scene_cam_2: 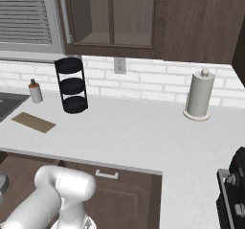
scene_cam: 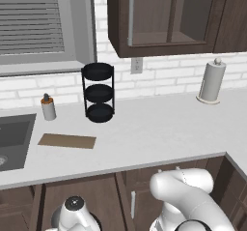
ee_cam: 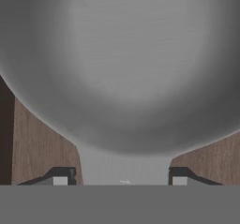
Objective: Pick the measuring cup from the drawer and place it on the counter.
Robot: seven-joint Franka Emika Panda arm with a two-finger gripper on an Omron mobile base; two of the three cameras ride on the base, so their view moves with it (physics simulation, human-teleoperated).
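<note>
A: What did the left base view show?
B: The counter, with a black rack and a towel roll along its back edge, and a brown board near its front edge.

A: The right base view?
B: The same worktop from the other side.

A: And the hand view?
B: The measuring cup lay on the drawer floor. The gripper straddled its handle, one tip touching each side; whether it was clamped, I couldn't tell.

Two base views looking forward and down from behind, left and right, sharing the counter, black tiered rack and paper towel holder. Hand view pressed very close against the measuring cup over brown drawer wood.
</note>
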